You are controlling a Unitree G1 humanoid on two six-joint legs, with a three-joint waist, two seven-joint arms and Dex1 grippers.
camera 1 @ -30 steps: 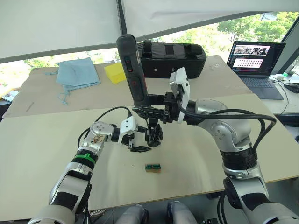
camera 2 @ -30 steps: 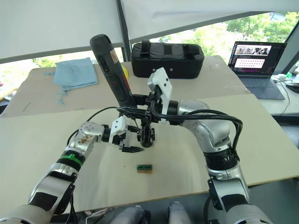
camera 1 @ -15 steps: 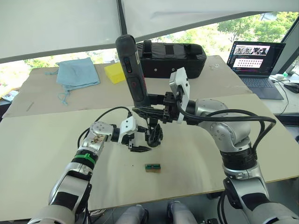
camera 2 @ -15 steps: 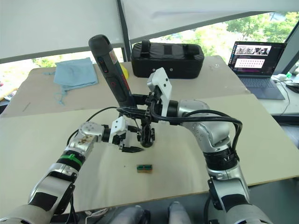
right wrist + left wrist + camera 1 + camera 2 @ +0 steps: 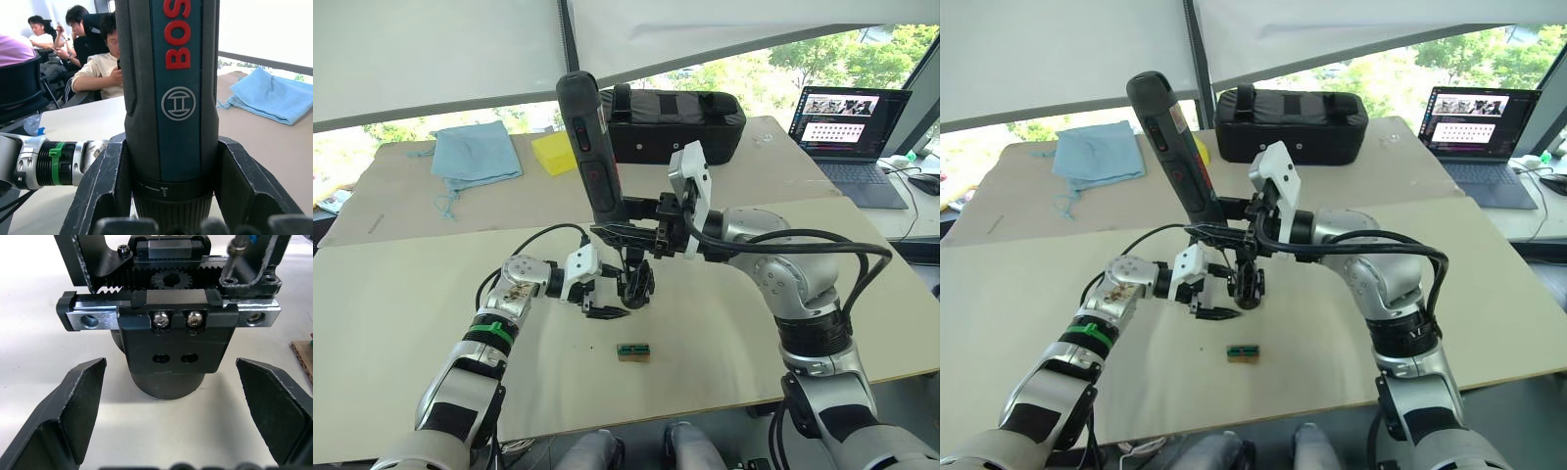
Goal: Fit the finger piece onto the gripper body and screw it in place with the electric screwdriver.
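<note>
my right pincer (image 5: 628, 233) is clenched on the electric screwdriver (image 5: 591, 152), bit down over the gripper body (image 5: 636, 284); my left pincer (image 5: 603, 311) sits released just beside that body.

one electric screwdriver (image 5: 592, 147); two grippers; one laptop (image 5: 847, 127)

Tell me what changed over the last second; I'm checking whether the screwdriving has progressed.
Nothing visibly changed. The right hand still clamps the electric screwdriver upright over the gripper body, and the left hand stays open beside it.
</note>
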